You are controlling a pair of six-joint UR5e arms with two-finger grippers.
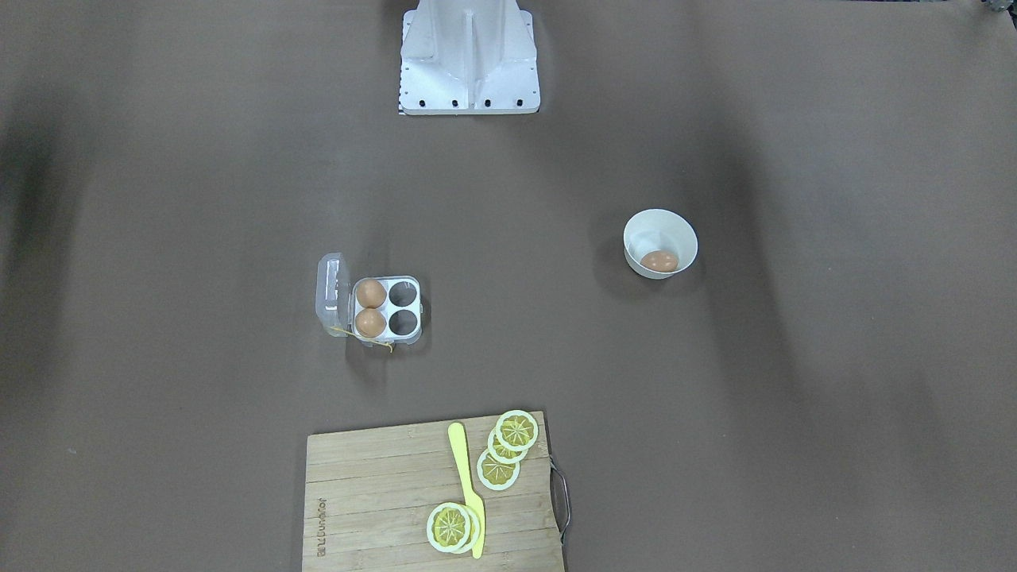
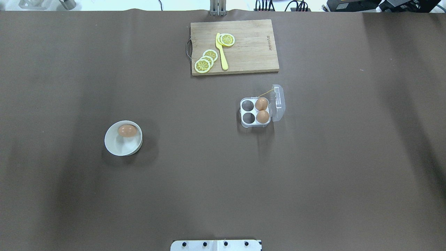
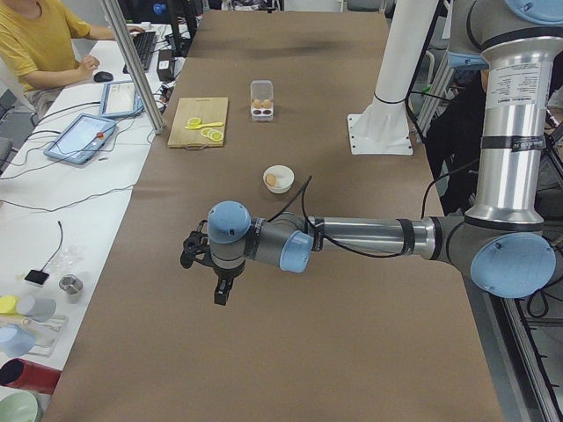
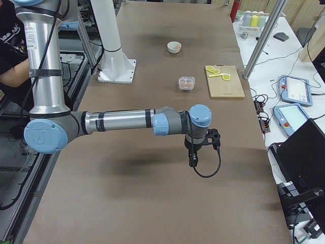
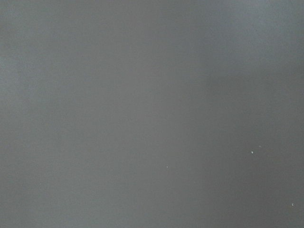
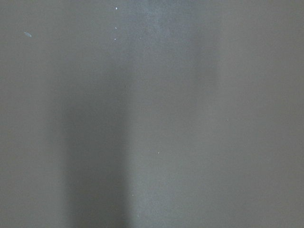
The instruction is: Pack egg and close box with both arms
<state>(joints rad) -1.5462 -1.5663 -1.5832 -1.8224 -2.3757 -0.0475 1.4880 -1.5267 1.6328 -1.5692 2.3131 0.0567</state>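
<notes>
The egg [image 1: 659, 260] lies in a round white bowl [image 1: 677, 232]; both show in the overhead view too, egg [image 2: 127, 130] in bowl [image 2: 118, 147]. The box [image 1: 388, 307] [image 2: 255, 111] stands with its clear lid open. Two brown eggs [image 2: 262, 110] fill the cells beside the lid, and the other two cells are empty. My left gripper [image 3: 220, 293] hangs over bare table, well short of the bowl [image 3: 278, 178]. My right gripper [image 4: 193, 159] hangs over bare table, short of the box [image 4: 187, 83]. I cannot tell whether either is open or shut. Both wrist views show only table.
A wooden cutting board [image 1: 373, 492] [image 2: 251, 52] with lemon slices [image 1: 500, 453] and a yellow knife [image 1: 465, 485] lies at the table edge across from the robot, beyond the box. The white base [image 1: 469, 63] stands at the robot's side.
</notes>
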